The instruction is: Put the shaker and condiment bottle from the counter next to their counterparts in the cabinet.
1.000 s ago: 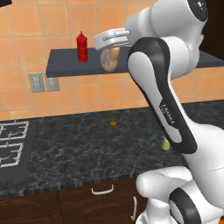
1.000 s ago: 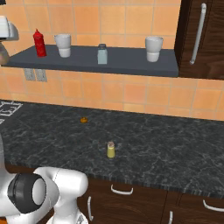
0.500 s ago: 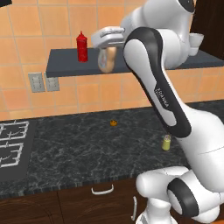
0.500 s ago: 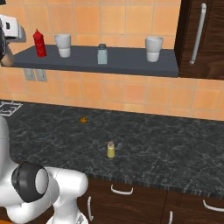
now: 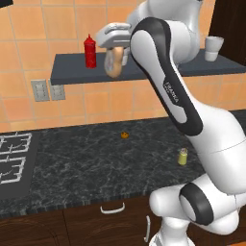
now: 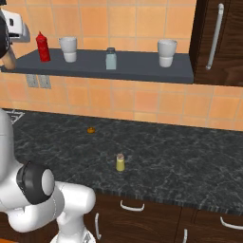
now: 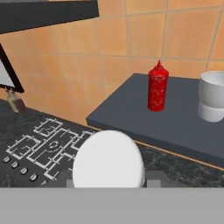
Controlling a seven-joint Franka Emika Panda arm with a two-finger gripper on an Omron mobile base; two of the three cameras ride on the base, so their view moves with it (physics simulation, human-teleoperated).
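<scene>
The tan-orange rounded condiment bottle [image 5: 114, 62] with its pale whitish cap [image 7: 108, 159] hangs clamped in the robot's hand [image 5: 116, 48] just before the flat slate-grey wall shelf [image 5: 72, 72], near the glossy red squeeze bottle [image 5: 90, 52], while the small yellow-green shaker [image 5: 183, 156] stands on the black marble-veined desk [image 5: 86, 168] below orange tiles.

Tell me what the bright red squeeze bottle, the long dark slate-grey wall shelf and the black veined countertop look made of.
Bright red squeeze bottle: likely plastic, uniformly coloured with soft sheen. Long dark slate-grey wall shelf: matte, flat, unmarked; painted board or laminate, cannot tell. Black veined countertop: looks like polished stone, with pale marbling.
</scene>
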